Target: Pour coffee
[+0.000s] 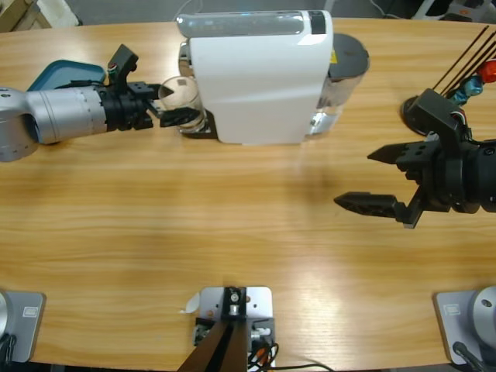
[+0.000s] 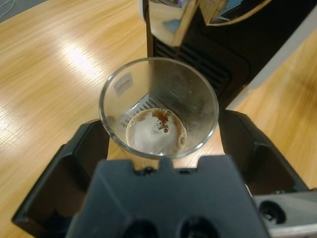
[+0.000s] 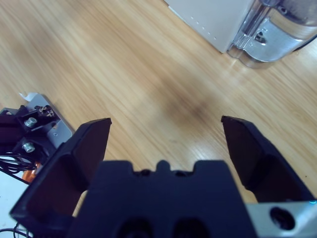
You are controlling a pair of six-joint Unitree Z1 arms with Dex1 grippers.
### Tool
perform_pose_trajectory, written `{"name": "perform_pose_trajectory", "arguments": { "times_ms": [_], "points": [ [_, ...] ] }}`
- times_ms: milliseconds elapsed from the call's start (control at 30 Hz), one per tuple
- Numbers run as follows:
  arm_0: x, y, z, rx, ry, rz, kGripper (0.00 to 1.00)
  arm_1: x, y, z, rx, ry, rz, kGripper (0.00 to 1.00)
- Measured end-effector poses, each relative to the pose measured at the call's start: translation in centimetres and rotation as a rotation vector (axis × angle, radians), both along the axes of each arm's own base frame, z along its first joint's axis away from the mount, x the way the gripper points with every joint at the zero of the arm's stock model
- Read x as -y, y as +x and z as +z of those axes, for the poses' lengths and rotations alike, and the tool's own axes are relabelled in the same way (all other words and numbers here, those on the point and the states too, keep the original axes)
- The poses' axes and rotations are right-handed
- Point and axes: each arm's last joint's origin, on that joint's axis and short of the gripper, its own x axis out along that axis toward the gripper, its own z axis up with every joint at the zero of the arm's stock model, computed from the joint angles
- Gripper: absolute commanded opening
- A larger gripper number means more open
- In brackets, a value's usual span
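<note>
Now the left gripper (image 1: 174, 111) has its jaws open around a small clear glass (image 1: 180, 94), which stands at the front of the white coffee machine (image 1: 260, 74) near the tabletop's (image 1: 232, 225) far edge, left of the middle. From the left wrist view, the glass (image 2: 158, 106) sits between the two jaws, just beneath the machine's chrome spout (image 2: 171, 20), and the coffee (image 2: 156, 133) lies as a thin brown layer with a few bubbles at its bottom. Whether the glass rests on the drip tray or is lifted slightly off it cannot be told.

Over toward the right edge of the tabletop, the right gripper (image 1: 380, 178) hangs with its jaws spread wide and nothing between them; its wrist view shows bare wood below, with a metal bracket and wires at the left and a corner of the machine and its clear water tank (image 3: 277, 29) at the upper right. Some red and blue capsules (image 1: 480, 77) sit on a dark rack at the far right edge.

By my reading, the brewing is done or nearly so, and the step in hand is taking the glass away from the machine. The next move likely calls for closing the jaws on the glass, then drawing it straight back, clear of the spout, kept level so the shallow liquid stays put and the grip does not slip on the smooth wall.
</note>
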Motion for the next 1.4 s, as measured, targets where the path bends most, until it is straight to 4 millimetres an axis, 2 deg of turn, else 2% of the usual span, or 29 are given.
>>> {"name": "perform_pose_trajectory", "arguments": {
  "times_ms": [300,333,500,533,600,1067,1400],
  "points": [
    [0.2,0.7,-0.2,-0.003,-0.005,0.007,0.905,-0.1,0.1,-0.2,-0.008,-0.007,0.0,1.0],
    [0.2,0.7,-0.2,-0.002,-0.005,0.006,0.873,-0.1,0.2,-0.2,-0.008,-0.008,0.0,1.0],
    [0.2,1.1,0.1,0.001,-0.015,0.007,0.533,-0.3,0.3,-0.4,-0.014,-0.014,0.0,1.0],
    [0.2,1.1,0.1,0.0,-0.017,0.006,0.521,-0.3,0.3,-0.4,-0.015,-0.015,0.0,1.0],
    [0.2,1.1,0.1,-0.002,-0.021,0.003,0.43,-0.3,0.3,-0.4,-0.017,-0.017,0.0,1.0],
    [0.0,1.5,0.0,-0.01,-0.034,-0.005,0.43,-0.4,0.4,-0.5,-0.02,-0.02,0.0,1.0],
    [-5.0,1.6,1.0,0.02,0.027,0.243,0.43,-0.4,0.4,-0.5,-0.02,-0.02,0.0,1.0]
  ]
}}
